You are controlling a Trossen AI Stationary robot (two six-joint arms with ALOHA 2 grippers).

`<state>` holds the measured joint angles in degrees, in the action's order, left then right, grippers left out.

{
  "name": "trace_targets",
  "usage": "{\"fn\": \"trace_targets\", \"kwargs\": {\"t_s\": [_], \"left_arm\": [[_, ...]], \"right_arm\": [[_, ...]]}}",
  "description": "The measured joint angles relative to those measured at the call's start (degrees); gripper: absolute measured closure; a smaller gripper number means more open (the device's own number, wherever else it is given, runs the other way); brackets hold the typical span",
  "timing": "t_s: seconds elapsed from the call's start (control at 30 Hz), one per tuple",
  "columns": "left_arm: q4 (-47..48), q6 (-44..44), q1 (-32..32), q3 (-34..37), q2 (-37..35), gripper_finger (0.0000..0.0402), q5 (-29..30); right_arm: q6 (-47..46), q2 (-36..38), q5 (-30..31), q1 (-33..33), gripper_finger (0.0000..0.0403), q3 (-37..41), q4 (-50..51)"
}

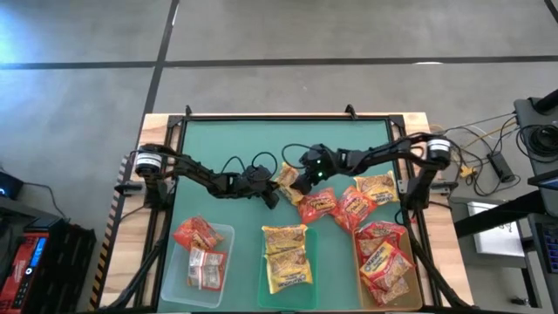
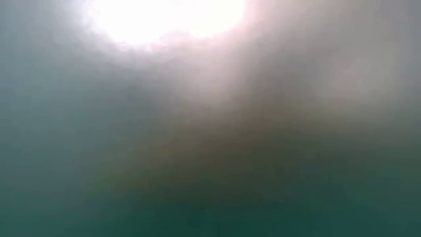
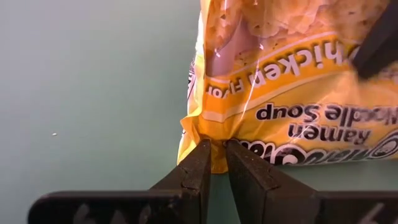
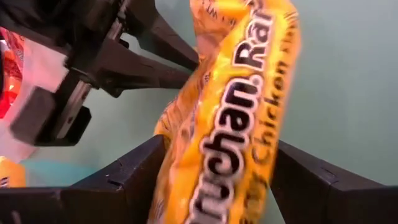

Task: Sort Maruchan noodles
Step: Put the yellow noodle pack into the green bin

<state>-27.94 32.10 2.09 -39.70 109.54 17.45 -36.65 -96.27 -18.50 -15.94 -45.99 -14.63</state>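
A yellow Maruchan chicken ramen packet (image 1: 284,178) sits between both grippers at mid-table. My left gripper (image 1: 272,194) reaches in from the table's left and is shut on the packet's edge (image 3: 217,155). My right gripper (image 1: 301,181) comes from the right, with the packet (image 4: 236,112) edge-on between its spread fingers. Three loose packets lie to the right: two red (image 1: 318,205) (image 1: 353,208) and one paler (image 1: 377,187). The low view shows only blur. My left gripper pinches the packet's crimped end seam near a corner (image 3: 211,142) between its two fingertips, coming in low from the table's left. The packet spreads away beyond the fingers. My right gripper is open around the packet's body (image 4: 186,155), not gripping it, one finger to each side, from the table's right. The packet stands on edge and tilted; whether it touches the table cannot be told.
Three trays line the near edge: a clear one (image 1: 228,234) with red-orange packets, a green one (image 1: 311,240) with yellow packets, and a brown one (image 1: 410,253) with red packets. Green mat lies bare toward the far edge. The two grippers are very close together.
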Motion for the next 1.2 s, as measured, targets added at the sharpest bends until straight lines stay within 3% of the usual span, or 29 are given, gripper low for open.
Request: {"fn": "trace_targets", "kwargs": {"t_s": [0.23, 0.47, 0.87, 1.2], "left_arm": [[-0.2, 0.4, 0.0, 0.0, 0.0, 0.0361, 0.0], [-0.5, 0.6, -0.1, 0.0, -0.4, 0.0361, 0.0], [0.5, -0.8, -0.6, 1.5, -5.5, 0.0361, 5.0], [-2.5, 2.8, -1.3, 4.1, -6.2, 0.0361, 5.6]], "right_arm": [[1.2, -5.6, -5.6, 0.2, 0.0156, -4.4, -1.1], [3.4, -6.9, -5.8, 0.5, 0.0184, -5.8, -0.2], [7.3, -6.9, -6.1, 0.6, 0.0186, -5.9, 1.0], [9.0, -6.9, -6.0, 0.6, 0.0186, -5.9, 1.0]]}}
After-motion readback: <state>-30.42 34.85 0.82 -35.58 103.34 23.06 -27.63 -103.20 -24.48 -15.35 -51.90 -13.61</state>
